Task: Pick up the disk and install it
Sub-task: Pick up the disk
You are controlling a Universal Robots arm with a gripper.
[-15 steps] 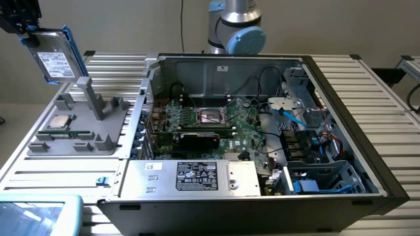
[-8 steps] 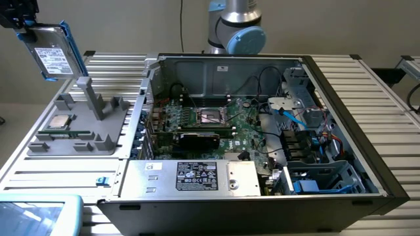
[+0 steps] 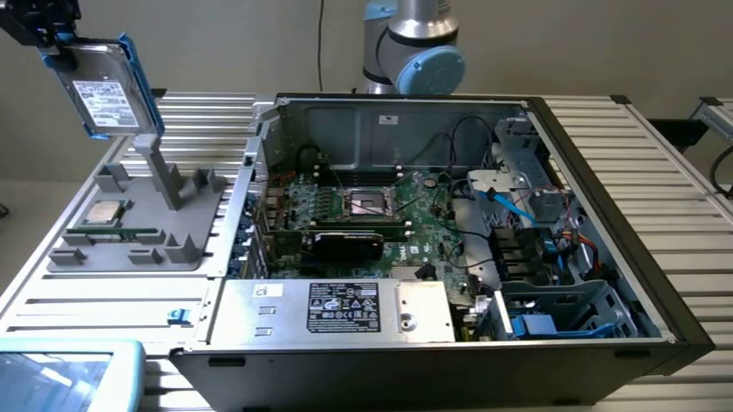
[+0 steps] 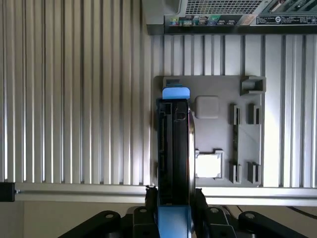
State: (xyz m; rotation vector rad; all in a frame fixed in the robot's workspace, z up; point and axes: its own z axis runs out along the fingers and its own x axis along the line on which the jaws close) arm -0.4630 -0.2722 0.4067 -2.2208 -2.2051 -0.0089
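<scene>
The disk (image 3: 101,90), a silver-grey drive with a white label and blue side rails, hangs upright in the air at the exterior view's upper left. My gripper (image 3: 48,36) is shut on its top end. It hovers above the grey stand post (image 3: 160,167) of the fixture plate (image 3: 143,249), clear of it. From the wrist camera the disk (image 4: 174,148) shows edge-on between my fingers (image 4: 151,198), its blue tab (image 4: 176,92) pointing away. The open computer case (image 3: 458,232) lies to the exterior view's right, with a drive cage (image 3: 561,313) holding blue rails at its near corner.
A small square processor chip (image 3: 106,212) rests on the grey fixture plate. Inside the case are the motherboard (image 3: 366,210), cables and a silver power supply box (image 3: 332,309). The arm's base (image 3: 410,43) stands behind the case. A blue-rimmed tablet (image 3: 57,373) sits at the near corner.
</scene>
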